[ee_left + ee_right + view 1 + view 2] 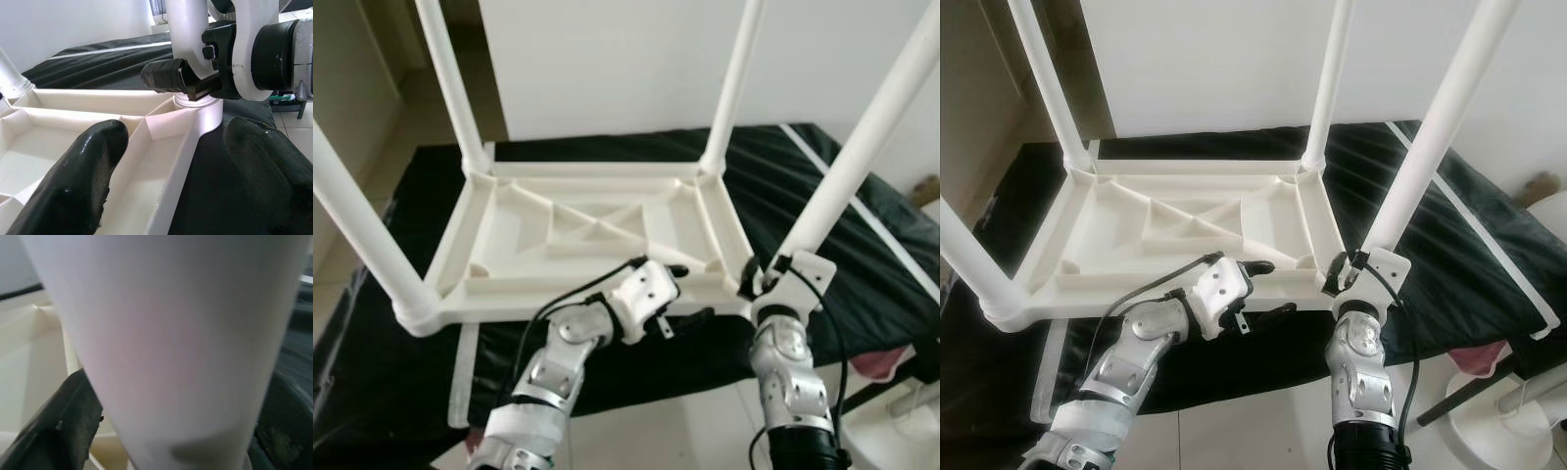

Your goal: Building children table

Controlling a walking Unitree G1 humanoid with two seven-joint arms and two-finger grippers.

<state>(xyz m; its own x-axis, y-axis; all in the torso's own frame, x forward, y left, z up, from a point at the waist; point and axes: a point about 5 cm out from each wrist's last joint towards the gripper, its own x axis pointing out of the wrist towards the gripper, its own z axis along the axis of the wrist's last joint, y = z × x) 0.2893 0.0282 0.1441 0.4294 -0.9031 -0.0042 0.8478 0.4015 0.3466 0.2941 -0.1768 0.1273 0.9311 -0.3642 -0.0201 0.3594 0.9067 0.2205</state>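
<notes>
A white plastic children's table (pixel 460 225) lies upside down on a black cover, its legs pointing up. My right gripper (pixel 759 279) is shut on the near right leg (pixel 862 147) just above its socket. The right wrist view has that leg (pixel 166 333) close up between the black fingers (pixel 58 431). My left gripper (pixel 680 292) is open at the table's front rim, one finger over the rim and one below it. In the left wrist view the rim (pixel 171 161) runs between the spread fingers (pixel 73 181), with the right gripper (pixel 195 81) clamped on the leg beyond.
The black cover (pixel 411 196) spreads over a low surface in front of a white wall. A white stripe on the cover runs down over the front left edge. White stands (pixel 1518 411) and a pink thing (pixel 1474 364) sit on the tiled floor at the right.
</notes>
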